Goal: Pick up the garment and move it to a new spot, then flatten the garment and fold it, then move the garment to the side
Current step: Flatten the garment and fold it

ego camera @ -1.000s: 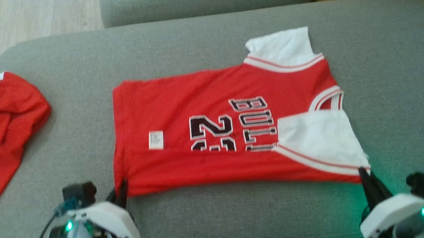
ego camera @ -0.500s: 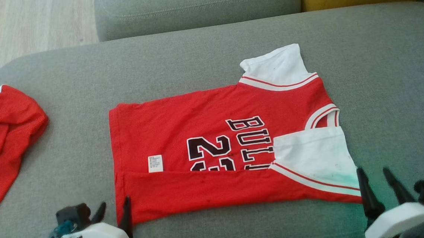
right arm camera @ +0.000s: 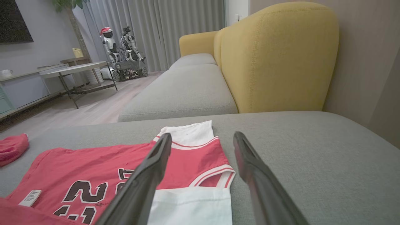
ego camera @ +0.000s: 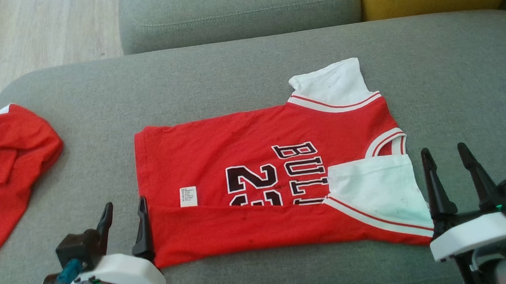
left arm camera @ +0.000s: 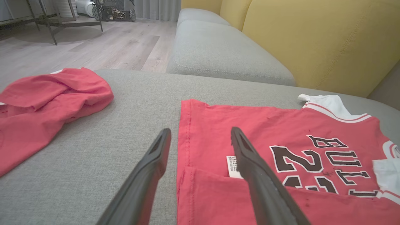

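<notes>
**Both grips let go: first fold laid down**

Head view: a second ago I had both pairs of fingers pinched on the near edge of the red basketball jersey with white sleeves and black lettering [ego camera: 260, 177]. Now my left gripper [ego camera: 124, 203], lower left, and my right gripper [ego camera: 442, 148], lower right, stand spread wide and hold nothing. The jersey lies flat in the middle of the grey fabric sofa cushion [ego camera: 231, 81], its near long edge turned up over the body in a red band that hides the bottom of the numerals, just under the small white label [ego camera: 188, 196]. My left inner finger sits at the jersey's left hem; I cannot tell from here whether it touches. A second, crumpled red garment [ego camera: 5, 168] lies well apart at the far left.

Left wrist view: my fingers are parted, straddling the hem line, and the folded flap is below the label at bottom centre.

Right wrist view: my fingers are parted above the white sleeve and collar end, with cloth beneath them, not between them.

I judge one lengthwise fold done. The far edge and sleeve at upper right still need folding before I shift the jersey aside.
</notes>
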You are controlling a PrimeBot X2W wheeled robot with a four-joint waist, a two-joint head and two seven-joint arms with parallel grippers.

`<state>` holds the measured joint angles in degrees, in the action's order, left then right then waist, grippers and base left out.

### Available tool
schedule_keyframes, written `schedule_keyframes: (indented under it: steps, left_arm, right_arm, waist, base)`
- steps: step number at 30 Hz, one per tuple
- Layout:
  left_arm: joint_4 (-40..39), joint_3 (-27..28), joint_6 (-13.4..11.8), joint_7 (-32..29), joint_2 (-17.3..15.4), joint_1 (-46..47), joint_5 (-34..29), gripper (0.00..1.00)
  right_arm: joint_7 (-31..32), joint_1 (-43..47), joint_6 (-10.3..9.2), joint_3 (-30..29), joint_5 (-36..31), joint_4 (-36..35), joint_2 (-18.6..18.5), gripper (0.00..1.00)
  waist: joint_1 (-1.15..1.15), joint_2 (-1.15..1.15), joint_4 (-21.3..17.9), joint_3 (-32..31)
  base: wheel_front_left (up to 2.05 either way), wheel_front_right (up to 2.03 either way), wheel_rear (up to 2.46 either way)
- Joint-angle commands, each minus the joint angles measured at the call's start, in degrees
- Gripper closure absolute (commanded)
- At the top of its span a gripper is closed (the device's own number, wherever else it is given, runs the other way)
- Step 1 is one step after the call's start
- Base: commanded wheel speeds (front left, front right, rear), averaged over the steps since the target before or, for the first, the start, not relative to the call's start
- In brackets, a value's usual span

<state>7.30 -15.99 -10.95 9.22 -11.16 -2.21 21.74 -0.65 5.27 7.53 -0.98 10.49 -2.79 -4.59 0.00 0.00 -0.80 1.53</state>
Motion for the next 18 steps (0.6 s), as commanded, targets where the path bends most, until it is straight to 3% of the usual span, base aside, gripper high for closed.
schedule_keyframes:
  steps: [1, 6, 10, 18]
  left_arm:
    - [-2.1, 1.9, -0.3, 0.1, -1.3, 2.8, -0.5, 0.0]
    - [-1.8, 1.6, -0.5, -0.4, -1.2, 4.2, -0.5, 0.0]
    - [0.7, 1.0, 0.8, -1.2, -0.7, 9.1, -0.1, 0.0]
    - [14.4, 0.4, 4.1, -2.9, 1.2, 26.7, 1.0, 0.0]
  right_arm:
    - [0.3, -1.9, -0.04, 1.5, -0.3, -2.2, -1.2, 0.0]
    - [0.9, -2.1, -0.04, 2.2, 0.0, -2.7, -1.1, 0.0]
    - [1.1, -3.1, -0.04, 2.6, 0.7, -3.0, -1.1, 0.0]
    - [1.0, -7.1, -0.04, 4.4, 1.9, -2.4, -1.5, 0.0]
  waist:
    - [0.0, 0.0, 0.1, 0.1]
    - [0.0, 0.0, 0.4, 0.9]
    - [0.0, 0.0, 1.0, 3.3]
    - [0.0, 0.0, 0.4, 9.4]
  base:
    - [0.0, 0.0, 0.0]
    - [0.0, 0.0, 0.0]
    - [0.0, 0.0, 0.0]
    - [0.0, 0.0, 0.0]
